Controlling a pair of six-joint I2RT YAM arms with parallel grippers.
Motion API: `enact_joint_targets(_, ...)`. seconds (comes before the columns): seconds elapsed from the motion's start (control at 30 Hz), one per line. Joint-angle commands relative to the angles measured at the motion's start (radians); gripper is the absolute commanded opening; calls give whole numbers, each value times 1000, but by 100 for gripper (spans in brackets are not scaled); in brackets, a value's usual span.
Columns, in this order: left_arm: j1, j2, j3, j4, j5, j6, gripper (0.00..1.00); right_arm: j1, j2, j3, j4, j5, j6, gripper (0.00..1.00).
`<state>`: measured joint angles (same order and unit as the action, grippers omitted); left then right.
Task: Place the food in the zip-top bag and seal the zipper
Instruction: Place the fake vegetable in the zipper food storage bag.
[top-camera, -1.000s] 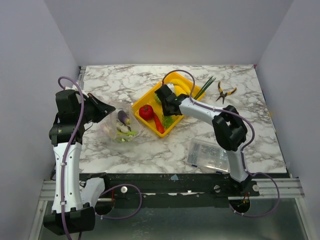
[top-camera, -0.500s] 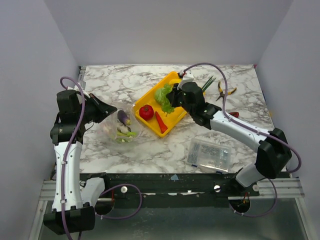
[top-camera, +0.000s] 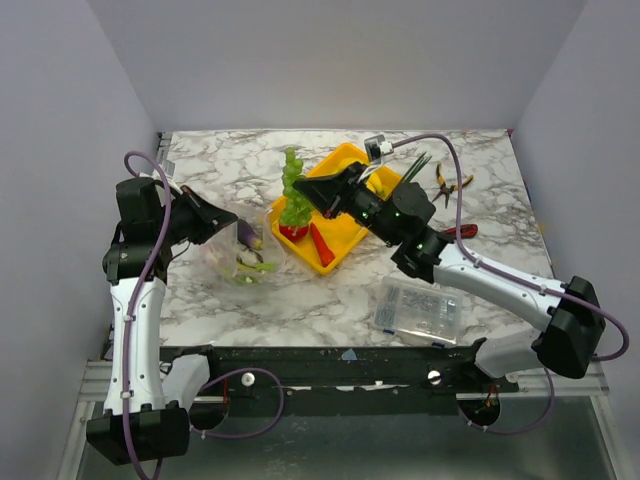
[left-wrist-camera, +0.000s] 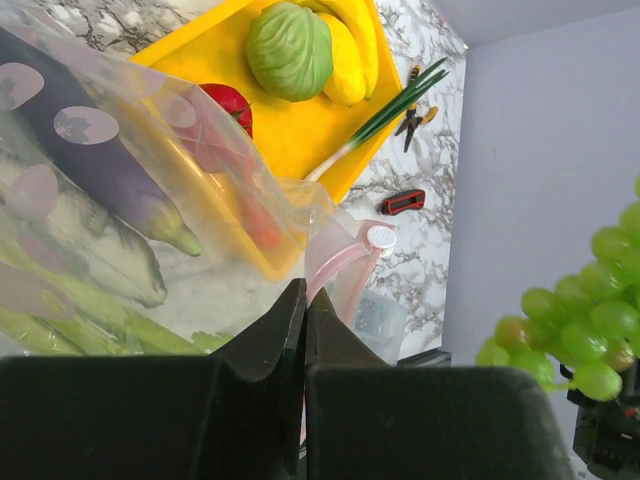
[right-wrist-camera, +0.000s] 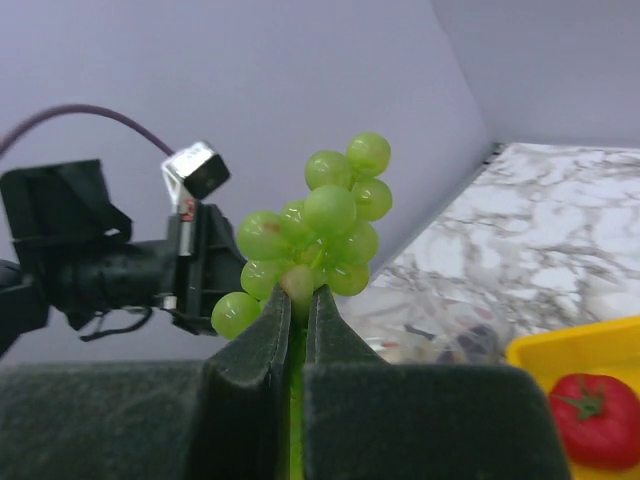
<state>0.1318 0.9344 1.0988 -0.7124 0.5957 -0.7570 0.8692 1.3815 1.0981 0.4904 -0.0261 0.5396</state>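
Pinching grapes (right-wrist-camera: 315, 235) in right gripper (right-wrist-camera: 297, 322) above tray's (top-camera: 338, 158) left corner, tomato (right-wrist-camera: 590, 420) beneath; clamping bag's (left-wrist-camera: 120, 180) mouth in left gripper (left-wrist-camera: 304, 296). Around: pepper (top-camera: 320, 245), pliers (top-camera: 450, 183), knife (left-wrist-camera: 405, 202), parts box (top-camera: 418, 307).

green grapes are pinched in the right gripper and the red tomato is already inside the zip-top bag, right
Not quite. The green grapes are pinched in the right gripper, but the red tomato is not inside the zip-top bag. The right wrist view shows it lying in the yellow tray.
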Motion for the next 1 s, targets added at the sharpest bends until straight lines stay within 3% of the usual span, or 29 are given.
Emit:
enact_joint_targets(0.0,6,-3,-14,37,16,-20,0,99,12,-31,205,83,121,0)
enact_joint_targets(0.13,7,-6,1,32,20,-31,0,257,39,-70,349,325,-28,0)
enact_joint_targets(0.27,8,-22,1,30,8,-43,0,358,128,-109,606,544,-221,0)
enact_joint_targets(0.53,8,-36,6,35,12,-94,0,392,353,-34,724,658,-278,0)
enact_joint_targets(0.67,7,-33,22,34,6,-94,0,396,377,-2,585,556,-184,2)
enact_joint_targets(0.87,7,-28,13,41,13,-90,0,394,358,104,141,383,-2,31)
enact_joint_targets(0.97,7,-34,12,36,11,-88,0,393,328,111,24,347,78,48)
